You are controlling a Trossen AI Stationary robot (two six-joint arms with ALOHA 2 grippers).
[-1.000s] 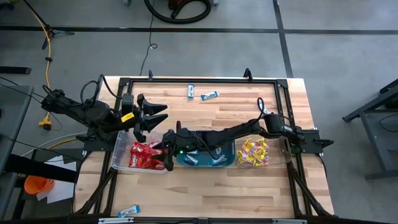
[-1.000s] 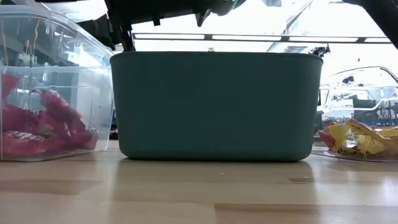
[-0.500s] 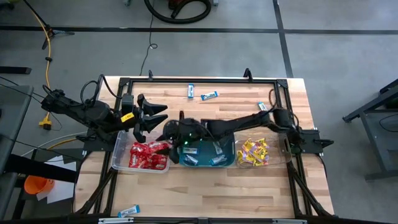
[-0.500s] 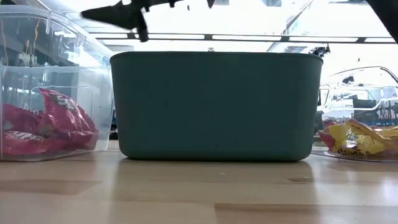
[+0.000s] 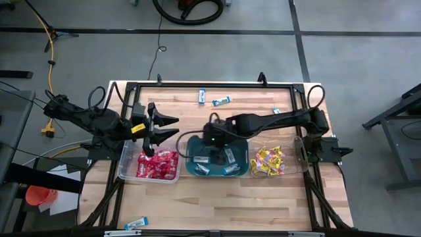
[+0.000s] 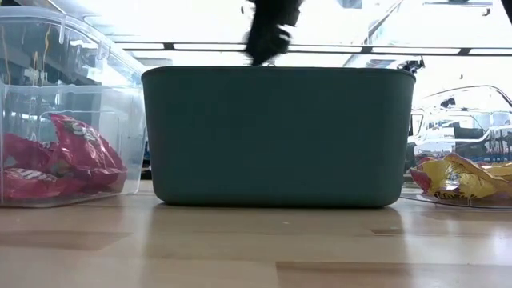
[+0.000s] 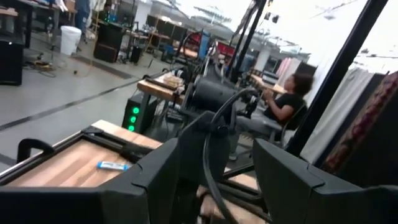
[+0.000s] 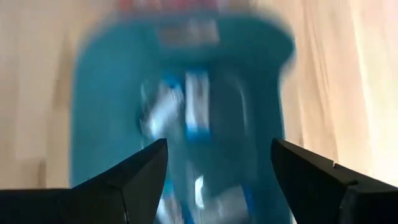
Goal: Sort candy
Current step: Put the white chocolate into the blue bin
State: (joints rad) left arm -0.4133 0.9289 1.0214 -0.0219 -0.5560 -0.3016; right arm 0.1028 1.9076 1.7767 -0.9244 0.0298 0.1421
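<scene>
Through the left wrist camera I see my left gripper [image 7: 211,180] with its two dark fingers [image 7: 155,180] spread apart and nothing between them. A black cable [image 7: 214,149] loops up through the gap. Beyond the fingers, off to one side, a wooden table [image 7: 68,165] with a black frame rail [image 7: 118,146] along its edge shows, and a small blue-and-white candy packet [image 7: 112,165] lies flat on the wood, well apart from my fingertips. Farther out I see a grey workshop floor [image 7: 56,93], a box with green lights [image 7: 133,115], and a person [image 7: 280,109] seated at a bench. A dark post [image 7: 339,68] slants past on the other side.
</scene>
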